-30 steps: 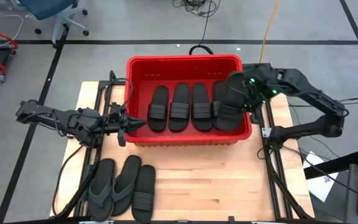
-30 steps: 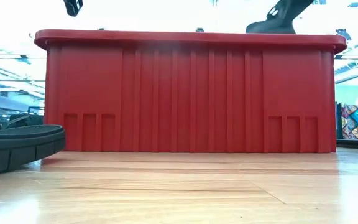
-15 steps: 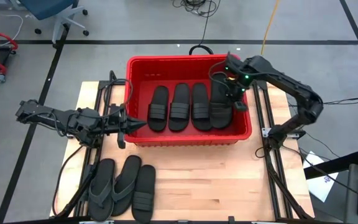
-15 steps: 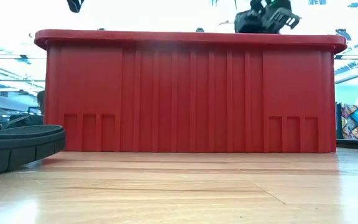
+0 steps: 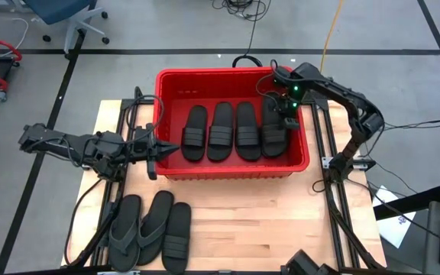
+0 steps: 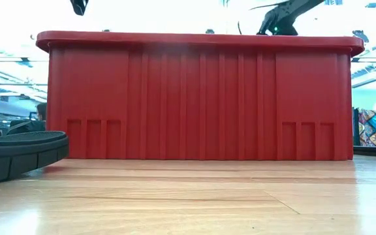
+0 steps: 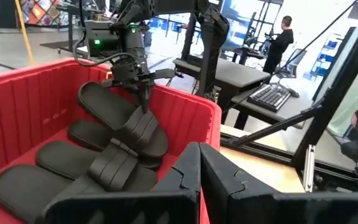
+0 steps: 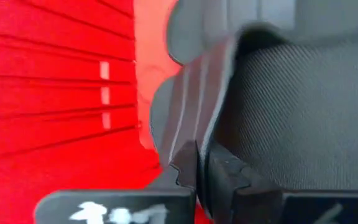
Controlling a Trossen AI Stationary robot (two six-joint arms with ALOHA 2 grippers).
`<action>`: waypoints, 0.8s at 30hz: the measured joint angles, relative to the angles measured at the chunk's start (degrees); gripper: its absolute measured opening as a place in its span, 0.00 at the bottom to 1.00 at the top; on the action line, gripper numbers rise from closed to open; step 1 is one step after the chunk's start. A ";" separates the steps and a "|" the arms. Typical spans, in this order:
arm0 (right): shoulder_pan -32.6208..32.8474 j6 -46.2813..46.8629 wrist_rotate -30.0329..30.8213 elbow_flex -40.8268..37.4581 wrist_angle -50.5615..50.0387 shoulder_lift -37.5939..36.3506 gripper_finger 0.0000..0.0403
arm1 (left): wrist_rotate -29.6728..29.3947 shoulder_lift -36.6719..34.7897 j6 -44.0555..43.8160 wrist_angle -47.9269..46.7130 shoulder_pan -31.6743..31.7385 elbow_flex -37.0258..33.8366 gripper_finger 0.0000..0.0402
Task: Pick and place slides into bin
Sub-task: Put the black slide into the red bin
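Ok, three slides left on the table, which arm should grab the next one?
Left, probably. The left gripper hangs shut over the bin's left edge, on the side of the three slides. The right gripper is shut over the rightmost slide in the bin.

both claws (image 5: 176, 148) (image 5: 288, 122) closed

Even overhead light fills the high view, so the worktop (image 5: 243, 221) and the bin (image 5: 228, 76) cast only faint, soft shadows. In the low view the room behind the bin is blown out to white, and the near boards of the worktop carry a pale sheen and lie out of focus. The right wrist view is soft and blurred at close range, the bin's red glowing strongly, while the left wrist view is bright, with its own tool (image 7: 194, 180) dark and blurred.
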 joint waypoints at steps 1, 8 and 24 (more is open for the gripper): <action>-0.46 -0.07 0.05 0.01 -0.18 0.46 0.01 | 0.00 0.00 0.45 -0.01 0.15 0.00 0.01; -1.87 0.90 3.03 0.07 1.28 2.51 0.01 | -2.06 0.00 0.86 0.01 2.22 0.00 0.01; -1.93 10.49 8.80 0.04 -1.35 2.51 0.17 | 0.70 0.00 3.53 -0.01 3.15 0.00 0.01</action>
